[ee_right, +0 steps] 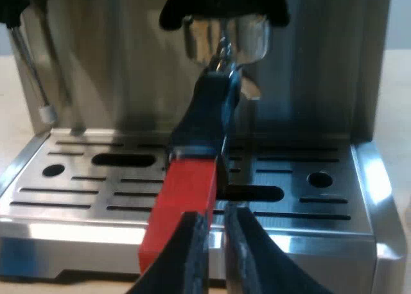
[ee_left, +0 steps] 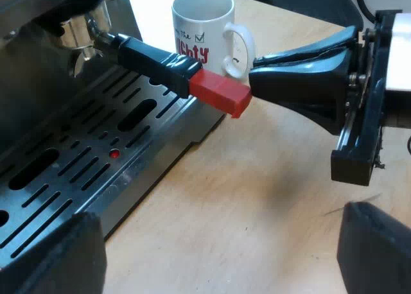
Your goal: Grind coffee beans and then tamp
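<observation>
The metal holder (ee_right: 225,38) is locked into the espresso machine's front (ee_right: 122,63). Its dark handle (ee_left: 154,58) sticks out over the drip tray (ee_left: 70,172) and ends in a red tip (ee_left: 220,94). My right gripper (ee_right: 215,222) is shut, its fingertips together right at the red end (ee_right: 183,204), with nothing between them. From the left wrist it (ee_left: 253,83) shows as a black wedge meeting the red tip. My left gripper (ee_left: 221,259) hangs open over the wooden table beside the tray, holding nothing.
A white mug (ee_left: 204,31) with red lettering stands on the wooden table (ee_left: 257,178) just beyond the red tip. A steam wand (ee_right: 33,69) hangs at the machine's side over the slotted tray (ee_right: 308,207).
</observation>
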